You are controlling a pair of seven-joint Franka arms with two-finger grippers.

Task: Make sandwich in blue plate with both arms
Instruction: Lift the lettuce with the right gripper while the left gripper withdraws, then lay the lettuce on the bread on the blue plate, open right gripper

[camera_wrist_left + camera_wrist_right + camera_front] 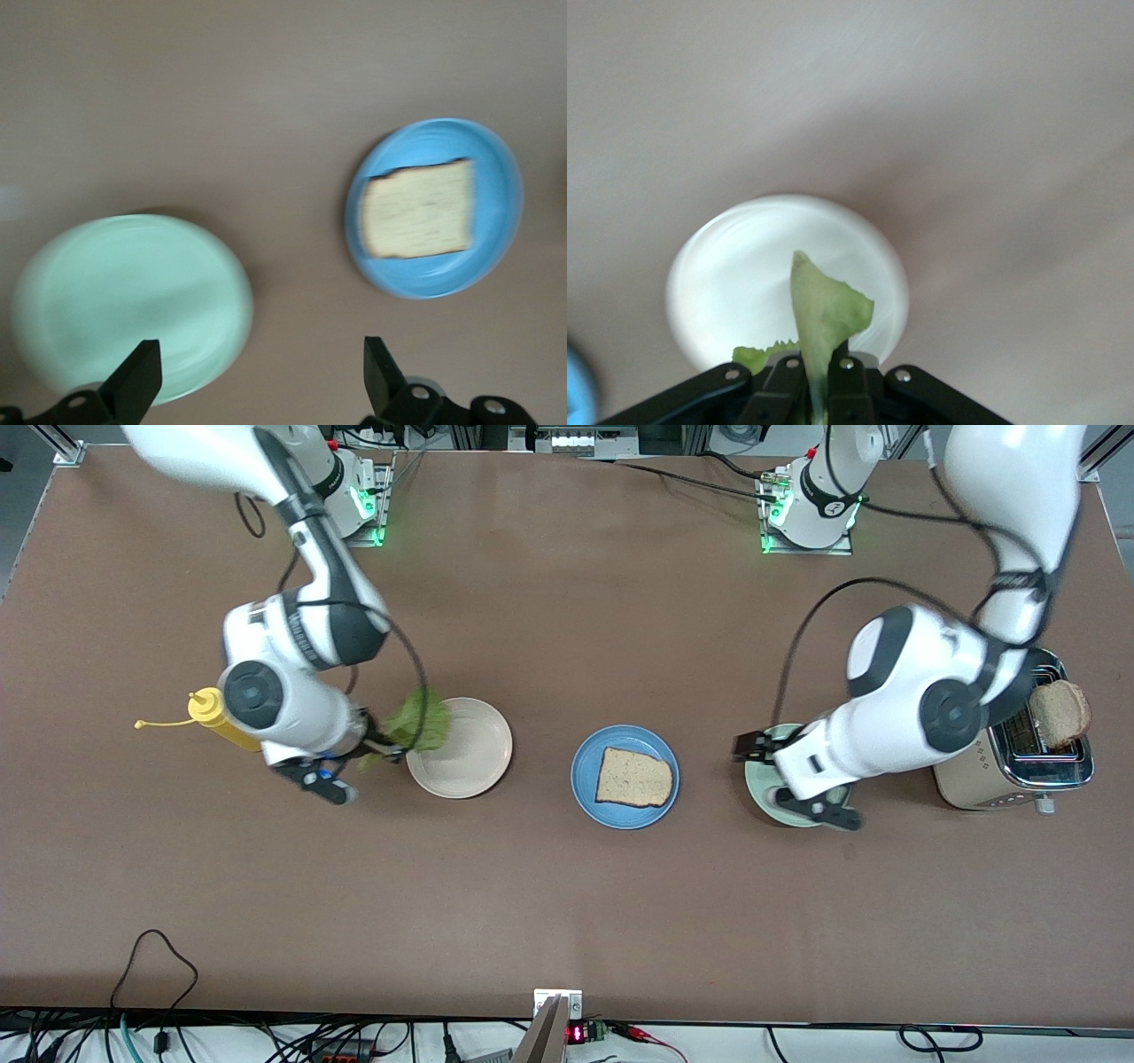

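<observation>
Left pincer [257, 376]: mine, hanging over the desk [567, 886] between the mint-green plate [133, 305] and the blue plate [434, 208] — fingers spread wide, nothing between them.
Right pincer [817, 390]: mine too, clamped on the lettuce leaf [819, 323] and lifted above the rim of the cream-white plate [726, 274], at the right arm's end of the desk.
Blue plate: mid-desk, between the cream-white plate and the mint-green plate.
Bread slice [633, 778]: one tan square with a dark crust, lying flat in the blue plate.
Second bread slice [1060, 713]: standing up out of the toaster [1010, 775] at the left arm's end of the desk — apart from both pincers.
Lettuce leaf: ruffled, green, dangling from my right pincer, not on the bread.
Mustard bottle [213, 716]: yellow, lying beside the right arm, partly hidden by it.
</observation>
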